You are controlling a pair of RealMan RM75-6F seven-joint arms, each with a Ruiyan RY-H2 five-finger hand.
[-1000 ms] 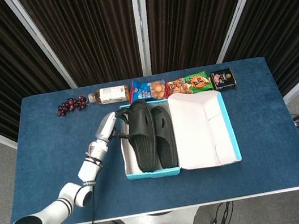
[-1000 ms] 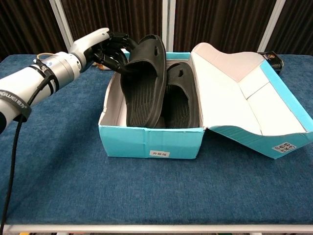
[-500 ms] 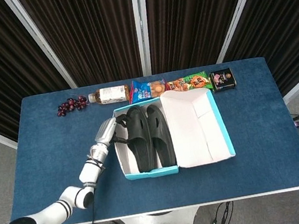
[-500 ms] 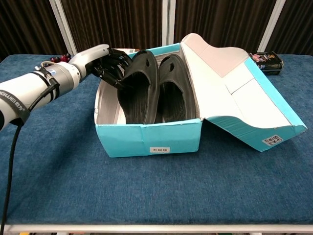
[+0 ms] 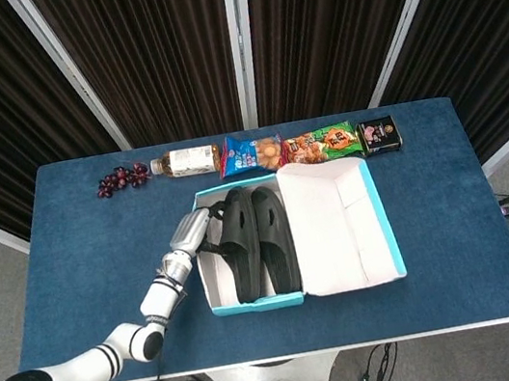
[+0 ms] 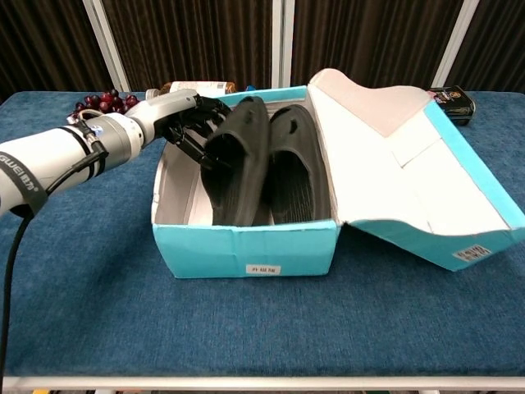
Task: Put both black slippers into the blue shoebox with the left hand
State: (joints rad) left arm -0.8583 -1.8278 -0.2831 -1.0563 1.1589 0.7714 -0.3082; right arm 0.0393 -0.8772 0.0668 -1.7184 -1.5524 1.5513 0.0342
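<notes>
Both black rubber slippers lie inside the blue cardboard shoebox, near the middle of each frame. The right-hand slipper lies flat along the box floor. The left-hand slipper is tilted on its edge, leaning against its mate, with a strip of bare box floor beside it. The left hand reaches in over the box's left wall from the left of the frame, its dark fingers curled against the upper edge of the tilted slipper; they appear to grip that edge, though the contact is partly hidden. The box's white-lined lid hangs open to the right.

By my reading this is the last step: the second slipper is in the box but not settled. The next move calls for lowering it flat beside the other, then spreading the fingers and lifting the hand clear of the wall. The right hand shows only at the far right edge of the head view.

Along the table's far edge, at the top of the head view, sit dark grapes, a drink bottle, snack packets and a small black tin.
</notes>
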